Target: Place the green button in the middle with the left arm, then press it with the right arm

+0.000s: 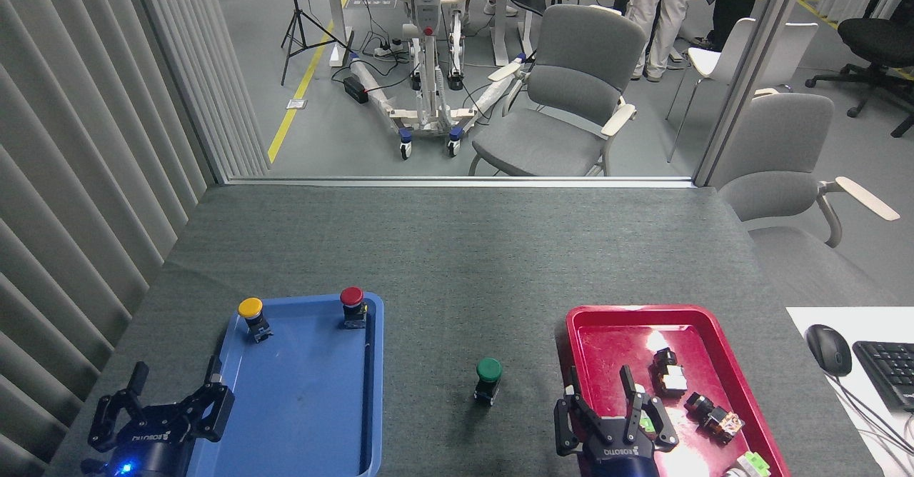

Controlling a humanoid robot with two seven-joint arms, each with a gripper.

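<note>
The green button (pixel 488 375) stands upright and alone on the bare dark grey cloth of the middle (pixel 457 270), between the two trays. My right gripper (pixel 600 380) is open over the near left part of the red tray, well to the right of the button and touching nothing. Over the blue tray's left edge, my left gripper (pixel 175 377) is open and empty.
The blue tray (pixel 300 405) holds a yellow button (pixel 250 313) and a red button (pixel 351 302) at its far end. The red tray (pixel 614 327) holds several loose switch parts. A mouse (pixel 828 348) and keyboard (pixel 889 373) lie at the right edge.
</note>
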